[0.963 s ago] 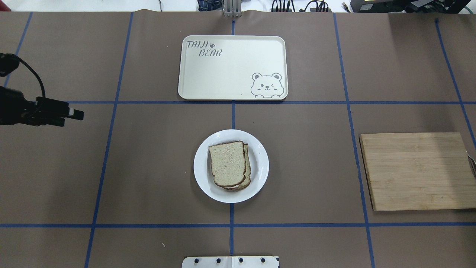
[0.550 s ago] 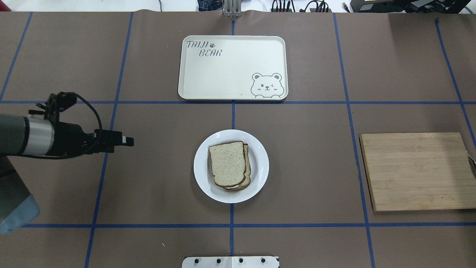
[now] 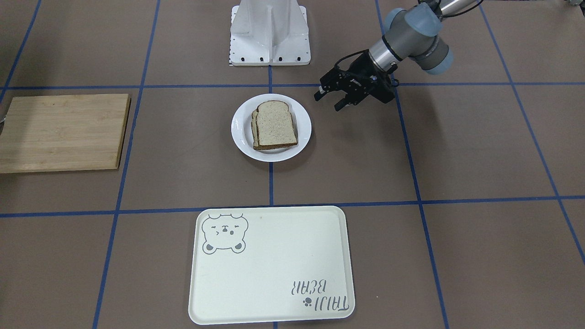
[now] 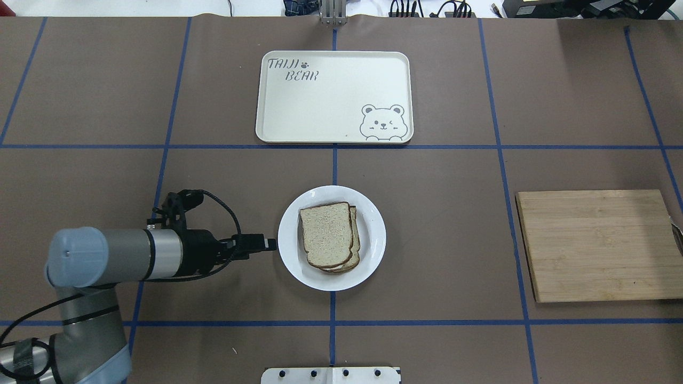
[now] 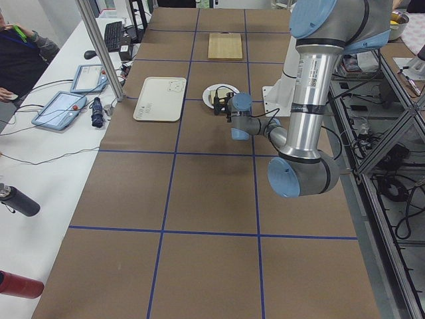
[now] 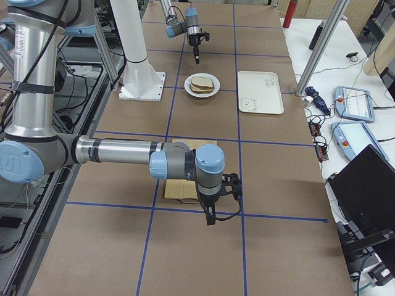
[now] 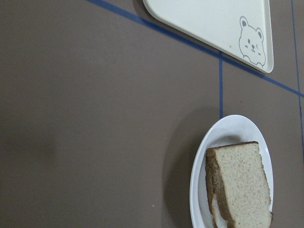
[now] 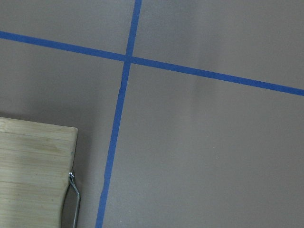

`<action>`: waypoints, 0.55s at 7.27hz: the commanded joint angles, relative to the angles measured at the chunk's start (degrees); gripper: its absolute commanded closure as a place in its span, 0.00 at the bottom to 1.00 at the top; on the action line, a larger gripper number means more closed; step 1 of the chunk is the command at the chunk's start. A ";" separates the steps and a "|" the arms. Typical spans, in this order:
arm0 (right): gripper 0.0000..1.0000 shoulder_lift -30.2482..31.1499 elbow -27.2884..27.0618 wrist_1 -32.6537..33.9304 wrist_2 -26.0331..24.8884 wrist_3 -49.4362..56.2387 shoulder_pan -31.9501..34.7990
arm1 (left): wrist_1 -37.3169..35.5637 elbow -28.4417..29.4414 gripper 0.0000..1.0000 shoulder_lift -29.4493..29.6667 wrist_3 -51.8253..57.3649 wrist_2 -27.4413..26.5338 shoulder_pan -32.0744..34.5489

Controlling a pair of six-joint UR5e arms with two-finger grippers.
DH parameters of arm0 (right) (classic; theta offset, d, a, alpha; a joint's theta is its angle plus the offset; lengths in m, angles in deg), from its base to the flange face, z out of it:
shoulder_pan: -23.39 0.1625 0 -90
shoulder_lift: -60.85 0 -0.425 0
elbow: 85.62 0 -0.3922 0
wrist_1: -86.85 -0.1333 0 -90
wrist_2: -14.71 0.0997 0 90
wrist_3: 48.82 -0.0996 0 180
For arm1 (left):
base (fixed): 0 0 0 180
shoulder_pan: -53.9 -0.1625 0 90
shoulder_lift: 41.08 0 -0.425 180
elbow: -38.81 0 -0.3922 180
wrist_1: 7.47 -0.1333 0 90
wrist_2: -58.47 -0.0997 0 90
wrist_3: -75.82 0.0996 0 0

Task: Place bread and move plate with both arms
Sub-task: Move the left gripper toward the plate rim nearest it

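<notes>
A plain bread slice [image 4: 326, 234] lies on top of another slice on the round white plate [image 4: 373, 229] at the table's middle. Both also show in the front view, bread [image 3: 275, 125] and plate [image 3: 240, 130], and in the left wrist view, bread [image 7: 242, 180] and plate [image 7: 202, 166]. My left gripper [image 3: 329, 101] is open and empty, above the table, its tips just short of the plate's left rim [image 4: 281, 242]. My right gripper [image 6: 213, 217] shows only in the exterior right view, pointing down beside the cutting board; I cannot tell whether it is open or shut.
A cream tray with a bear drawing [image 4: 331, 96] lies beyond the plate. A wooden cutting board [image 4: 597, 245] with a metal handle [image 8: 75, 197] lies at the right. The white stand's base [image 3: 269, 32] sits at the robot's side.
My left arm has swung in from the table's left edge, moving right and nearer, until its gripper reached the plate's left rim. Plate and bread have not moved.
</notes>
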 commanded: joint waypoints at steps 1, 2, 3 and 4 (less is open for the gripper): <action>0.00 -0.14 0.00 0.00 -0.01 -0.01 -0.01 | 1.33 3.24 0.51 3.10 -1.60 -0.70 -1.01; 0.00 -0.14 0.09 -0.26 -0.10 -0.01 -0.01 | 1.52 3.86 0.52 3.19 -1.88 -0.61 -1.01; 0.00 0.04 0.09 -0.43 -0.10 -0.01 -0.01 | 1.52 4.12 0.52 3.19 -1.97 -0.61 -1.01; 0.00 0.13 0.09 -0.52 -0.10 -0.01 -0.01 | 1.78 4.47 0.53 3.19 -1.97 -0.61 -1.01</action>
